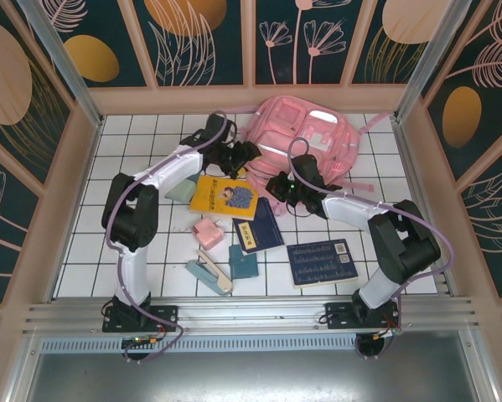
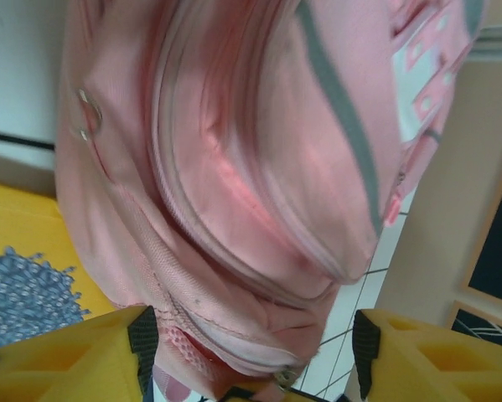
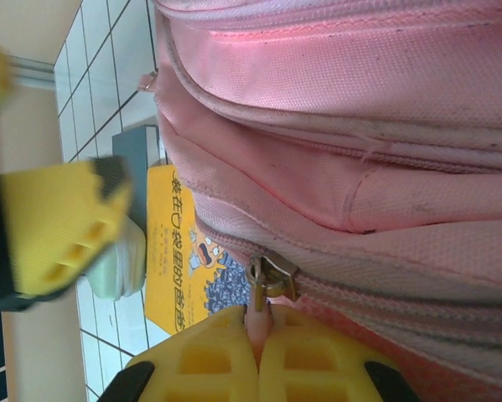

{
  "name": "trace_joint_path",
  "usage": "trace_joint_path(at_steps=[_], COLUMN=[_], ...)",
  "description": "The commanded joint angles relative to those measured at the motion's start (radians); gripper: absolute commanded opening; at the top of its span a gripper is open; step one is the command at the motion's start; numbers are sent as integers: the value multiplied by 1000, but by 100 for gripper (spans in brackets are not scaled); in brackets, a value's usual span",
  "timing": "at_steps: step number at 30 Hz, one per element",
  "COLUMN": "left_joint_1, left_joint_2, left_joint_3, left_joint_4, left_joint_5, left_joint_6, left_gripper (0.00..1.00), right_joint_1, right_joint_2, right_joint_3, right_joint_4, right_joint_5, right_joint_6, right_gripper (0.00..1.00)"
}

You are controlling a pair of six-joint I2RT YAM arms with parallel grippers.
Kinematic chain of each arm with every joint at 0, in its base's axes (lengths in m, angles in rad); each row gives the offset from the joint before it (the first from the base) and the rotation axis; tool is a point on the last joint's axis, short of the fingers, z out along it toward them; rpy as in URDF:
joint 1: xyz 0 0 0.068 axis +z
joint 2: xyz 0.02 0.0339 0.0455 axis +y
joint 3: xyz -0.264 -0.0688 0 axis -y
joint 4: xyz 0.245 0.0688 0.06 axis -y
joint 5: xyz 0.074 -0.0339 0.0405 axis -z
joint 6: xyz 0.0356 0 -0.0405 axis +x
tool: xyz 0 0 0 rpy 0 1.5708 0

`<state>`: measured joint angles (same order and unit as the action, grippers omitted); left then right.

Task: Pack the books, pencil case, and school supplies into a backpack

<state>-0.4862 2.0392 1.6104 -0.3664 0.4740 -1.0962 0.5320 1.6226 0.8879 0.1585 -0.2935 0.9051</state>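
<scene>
Right hand (image 3: 259, 322): fingers shut tight on the pink tab of the zipper pull (image 3: 267, 285), with the metal slider sitting just above the tips. Left hand (image 2: 251, 335): fingers spread wide. The backpack (image 2: 234, 167) fabric bulges between them and, as far as I can judge, is not pinched.

My read of the step: unzip the bag. To do it well, I'd close the left hand on fabric beside the slider as an anchor. Then I'd drag the right hand along the line of the teeth, never away from the bag. Otherwise the tab slips or the bag slides.

The backpack lies at the far side of the counter (image 1: 83, 251), zipped. The yellow book (image 1: 224, 195) and pencil case (image 1: 181, 191) lie just before it. The navy books (image 1: 257, 226) and stapler (image 1: 209, 275) are nearer the arm bases.

Views: the right wrist gives me the pinch on the tab. From overhead the arms cover that spot, but I get the whole layout.
</scene>
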Motion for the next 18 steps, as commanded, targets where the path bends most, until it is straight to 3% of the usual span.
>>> trace_joint_path(at_steps=[1, 10, 16, 18], left_joint_1=[-17, -28, -21, -16], left_joint_2=[50, 120, 167, 172], left_joint_3=[19, 38, 116, 145], left_joint_4=[14, 42, 26, 2], left_joint_5=[43, 25, -13, -45], left_joint_6=[-72, -111, -106, -93], left_gripper=[62, 47, 5, 0], right_joint_1=[10, 10, 10, 10], right_joint_2=[-4, -12, -37, -55], right_joint_3=[54, 32, -2, -20], right_joint_4=[64, 62, -5, -26], right_joint_5=[-19, -7, 44, 57], right_joint_6=[0, -6, -43, -56], right_gripper=[0, 0, 0, 0])
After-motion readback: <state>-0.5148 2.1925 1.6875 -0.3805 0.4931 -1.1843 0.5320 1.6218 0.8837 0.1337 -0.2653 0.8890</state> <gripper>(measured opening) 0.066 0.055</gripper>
